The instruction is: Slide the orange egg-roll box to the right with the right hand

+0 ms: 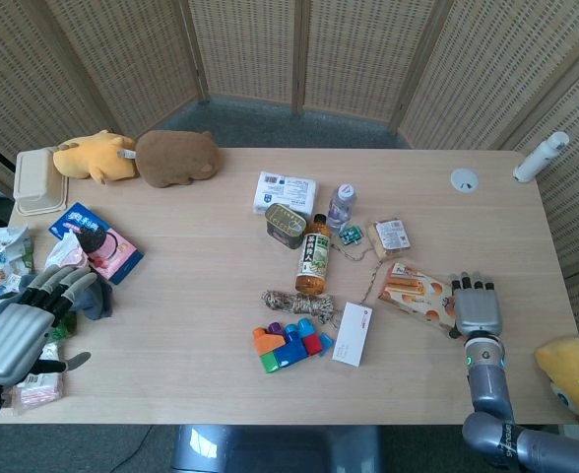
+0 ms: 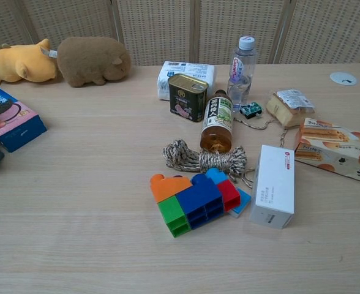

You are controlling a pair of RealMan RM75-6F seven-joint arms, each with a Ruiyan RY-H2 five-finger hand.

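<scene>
The orange egg-roll box (image 1: 418, 293) lies flat and slanted on the table's right part; the chest view shows it at the right edge (image 2: 336, 150). My right hand (image 1: 475, 307) is at the box's right end with its fingers straight and pointing away from me, holding nothing; whether it touches the box I cannot tell. My left hand (image 1: 24, 325) hovers at the table's left edge with its fingers apart and empty.
A white carton (image 1: 353, 333) lies left of the box, with toy bricks (image 1: 290, 345) to its left, and twine (image 1: 300, 302) and a bottle (image 1: 314, 254) beyond it. A wrapped snack (image 1: 390, 235) sits behind the box. A yellow plush (image 1: 573, 367) is off the right edge.
</scene>
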